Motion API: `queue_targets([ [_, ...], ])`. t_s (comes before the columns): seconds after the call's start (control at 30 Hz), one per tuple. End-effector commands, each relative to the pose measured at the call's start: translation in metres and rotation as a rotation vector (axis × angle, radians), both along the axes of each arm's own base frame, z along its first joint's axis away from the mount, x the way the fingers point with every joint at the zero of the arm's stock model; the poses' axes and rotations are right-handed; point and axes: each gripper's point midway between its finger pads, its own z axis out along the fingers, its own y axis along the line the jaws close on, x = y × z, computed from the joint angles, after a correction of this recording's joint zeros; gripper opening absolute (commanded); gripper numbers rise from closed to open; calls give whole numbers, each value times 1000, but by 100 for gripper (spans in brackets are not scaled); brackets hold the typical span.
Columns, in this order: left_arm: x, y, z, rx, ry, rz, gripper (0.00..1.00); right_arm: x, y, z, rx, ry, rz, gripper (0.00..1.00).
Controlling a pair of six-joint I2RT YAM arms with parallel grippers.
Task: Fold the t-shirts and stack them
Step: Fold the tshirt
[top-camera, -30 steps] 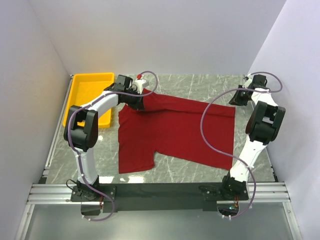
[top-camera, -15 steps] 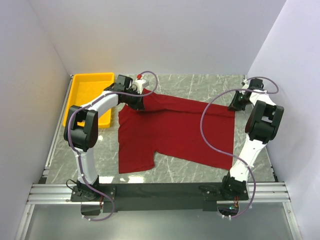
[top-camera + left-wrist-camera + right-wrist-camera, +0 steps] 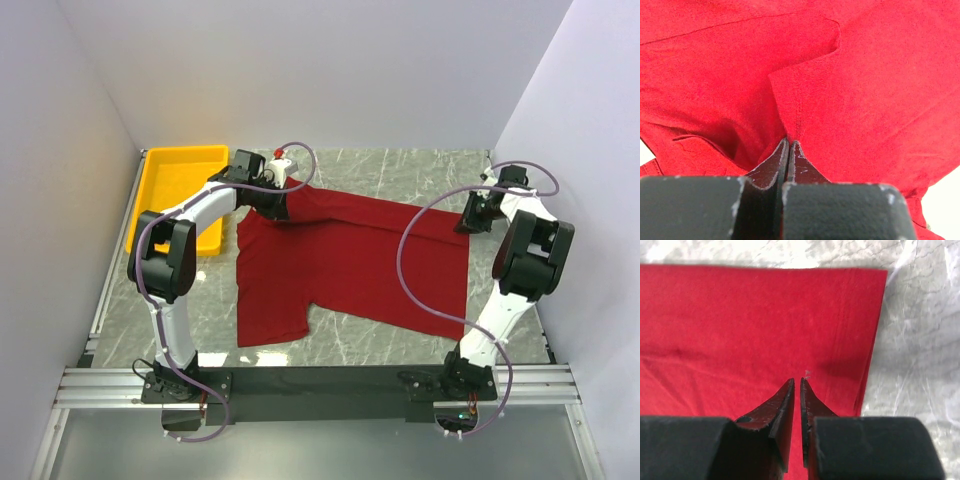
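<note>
— We see the marble tabletop [image 3: 400, 170] with the dark red t-shirt [image 3: 350, 265] spread across its middle, near the yellow tray [image 3: 180, 195] (far left corner).

— Our left tool [image 3: 789, 141] is clenched on a fold at the shirt's far edge. Our right tool [image 3: 797, 381] sits over the hem corner, jaws a slit apart; we cannot tell whether it grips cloth.

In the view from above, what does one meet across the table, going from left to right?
yellow tray → red t-shirt → right gripper. The left gripper overlaps the t-shirt, so it is left out.
</note>
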Motion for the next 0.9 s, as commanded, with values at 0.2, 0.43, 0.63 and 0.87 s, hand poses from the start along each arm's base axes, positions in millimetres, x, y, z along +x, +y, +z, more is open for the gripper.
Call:
queue_targets([
  [0.2,3,-3,2,-14,-11,-13,1,-16,0,37,-7,-101,29,17],
  [0.43,2,0,-3,43,-18,-8,1,-18,8,45,29,-119,36,17],
  [0.63,-14,5,-14,160,13,-3,24,-20,11,44,45,-125,41,18],
  [0.87,-19,20,55,73,-157,139,57,-18,16,48,68,-144,42,19],
])
